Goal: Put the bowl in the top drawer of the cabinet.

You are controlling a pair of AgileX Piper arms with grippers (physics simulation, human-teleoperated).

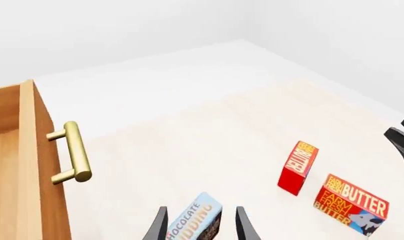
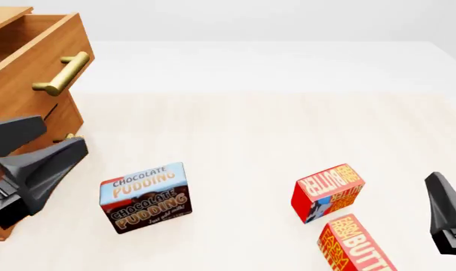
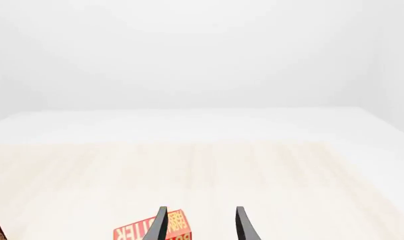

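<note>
Front view: orange-brown wooden top drawer (image 2: 31, 42) stands pulled out at the worktop's left edge; my left fingers (image 1: 200, 225) and right fingers (image 3: 200, 222) gape empty. Patterned white bowl unseen, so I'd find it first.

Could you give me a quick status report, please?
Both claws open, empty: left claw, right claw. Top drawer pulled out. Bowl not in view. Pudding box near left claw.

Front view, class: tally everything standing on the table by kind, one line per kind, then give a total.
Butter boxes: 2
Chocolate pudding box: 1
Cabinet: 1
Bowl: 0 in view
Total: 4
</note>
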